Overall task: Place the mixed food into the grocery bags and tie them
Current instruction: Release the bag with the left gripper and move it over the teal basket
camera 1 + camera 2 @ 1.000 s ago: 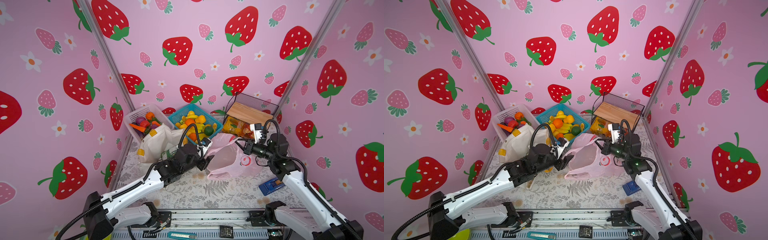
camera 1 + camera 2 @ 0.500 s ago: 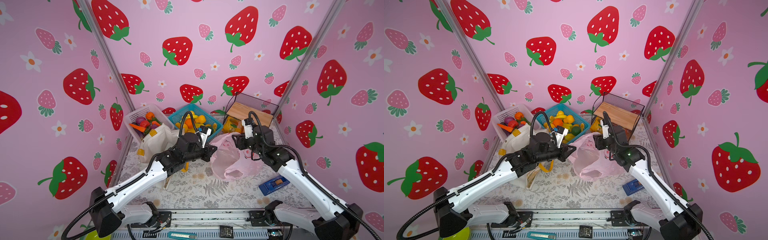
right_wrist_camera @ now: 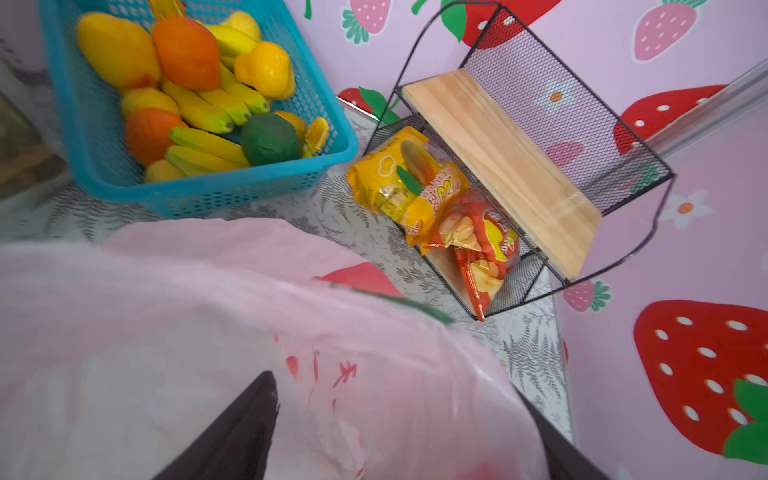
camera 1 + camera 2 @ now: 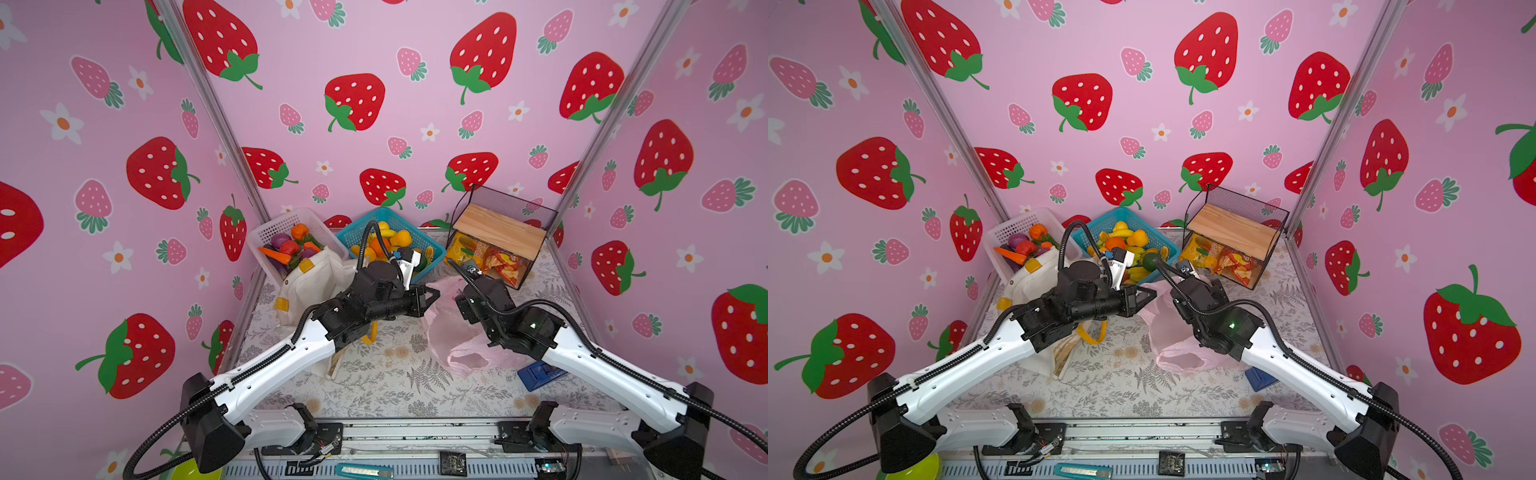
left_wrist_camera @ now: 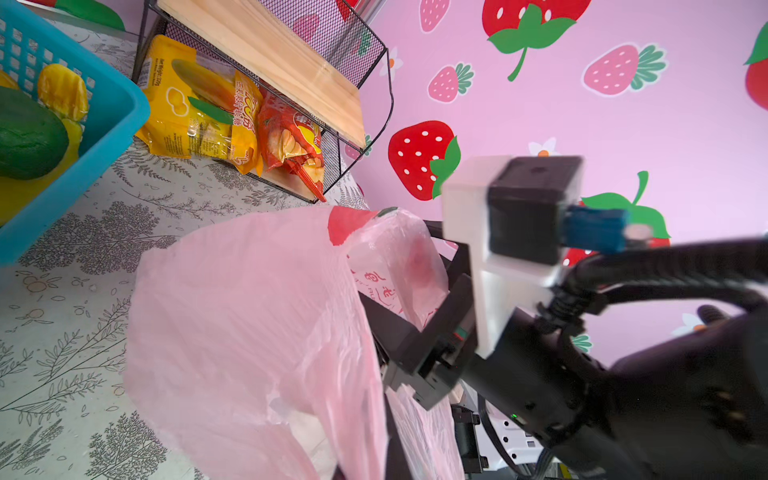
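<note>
The left pincer [image 4: 433,296] is clamped shut on the left rim of the pink bag [image 4: 451,340], which sits on the middle of the surface [image 4: 390,395], right of the canvas tote [image 4: 318,278]. The right pincer [image 3: 395,395] stands wide with film draped over its fingers, apparently spreading the mouth so food can drop in. The toy fruit [image 3: 187,54] lies in the blue basket [image 3: 208,189] just beyond; none shows inside the pink bag.

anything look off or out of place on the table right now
Two things. The canvas tote lies slumped under the left arm, a yellow handle trailing on the mat, rather than standing open. A small blue object lies loose on the mat by the right arm, near the pink bag. No spilled food shows.
</note>
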Available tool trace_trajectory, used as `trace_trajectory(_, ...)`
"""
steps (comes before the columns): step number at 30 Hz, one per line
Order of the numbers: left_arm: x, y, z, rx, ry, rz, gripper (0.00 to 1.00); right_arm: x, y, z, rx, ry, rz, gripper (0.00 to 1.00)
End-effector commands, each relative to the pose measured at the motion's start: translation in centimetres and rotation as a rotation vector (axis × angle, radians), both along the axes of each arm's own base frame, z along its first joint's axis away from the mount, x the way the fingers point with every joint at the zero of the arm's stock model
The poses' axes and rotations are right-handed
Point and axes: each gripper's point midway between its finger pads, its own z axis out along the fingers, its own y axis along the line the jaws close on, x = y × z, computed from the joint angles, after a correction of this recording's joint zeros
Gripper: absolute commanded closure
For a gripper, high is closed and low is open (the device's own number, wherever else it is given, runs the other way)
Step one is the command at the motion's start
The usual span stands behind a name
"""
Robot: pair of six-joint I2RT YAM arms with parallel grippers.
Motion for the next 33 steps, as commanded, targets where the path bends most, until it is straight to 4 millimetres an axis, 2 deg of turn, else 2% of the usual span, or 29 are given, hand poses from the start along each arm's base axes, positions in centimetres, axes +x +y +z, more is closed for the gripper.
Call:
trace_trajectory(1, 0.8, 0.8, 1.7, 0.005, -0.035, 0.021, 1.00, -0.1, -2.0, 2.3, -0.016, -0.046, -0.055, 0.57)
trace_trajectory(5, 3.0, 2.4, 0.5, 0.079, -0.046, 0.063, 0.99, -0.4, -1.6, 3.5, 0.239, 0.038, 0.073, 0.94)
trace_trajectory(7, 4.2, 3.1, 0.1, 0.103, -0.053, 0.084, 0.93, -0.4, -1.8, 3.7, 0.381, 0.088, 0.132, 1.00)
trace_trajectory(11, 5.8, 4.3, 0.7, 0.079, -0.083, 0.100, 0.68, 0.2, -2.8, 3.3, 0.600, 0.165, 0.174, 1.00)
trace_trajectory(15, 5.6, 4.9, 2.0, 0.069, -0.169, 0.076, 0.47, 0.9, -2.7, 2.8, 0.759, 0.213, 0.201, 1.00)
trace_trajectory(17, 5.5, 5.6, 1.9, 0.113, -0.222, 0.082, 0.34, 1.6, -2.9, 3.1, 0.828, 0.204, 0.195, 1.00)
trace_trajectory(18, 5.7, 6.0, 1.5, 0.140, -0.239, 0.098, 0.31, 1.9, -3.0, 3.5, 0.857, 0.189, 0.198, 1.00)
trace_trajectory(20, 6.5, 7.1, 0.5, 0.205, -0.236, 0.158, 0.30, 2.5, -3.2, 4.1, 0.915, 0.152, 0.185, 1.00)
trace_trajectory(24, 7.6, 7.3, -1.9, 0.278, -0.129, 0.192, 0.31, 3.6, -4.5, 4.9, 0.959, 0.073, 0.123, 1.00)
trace_trajectory(28, 8.6, 6.3, -4.9, 0.308, -0.033, 0.189, 0.32, 4.5, -6.0, 5.4, 0.959, -0.001, 0.058, 1.00)
trace_trajectory(29, 8.9, 6.0, -5.9, 0.326, -0.010, 0.180, 0.32, 4.7, -6.2, 5.4, 0.958, -0.011, 0.051, 1.00)
trace_trajectory(30, 9.3, 5.8, -6.7, 0.349, 0.010, 0.174, 0.32, 4.2, -6.3, 6.5, 0.968, -0.045, 0.066, 1.00)
trace_trajectory(33, 10.2, 5.2, -9.9, 0.444, 0.080, 0.146, 0.32, 4.4, -6.2, 6.4, 0.966, -0.047, 0.070, 1.00)
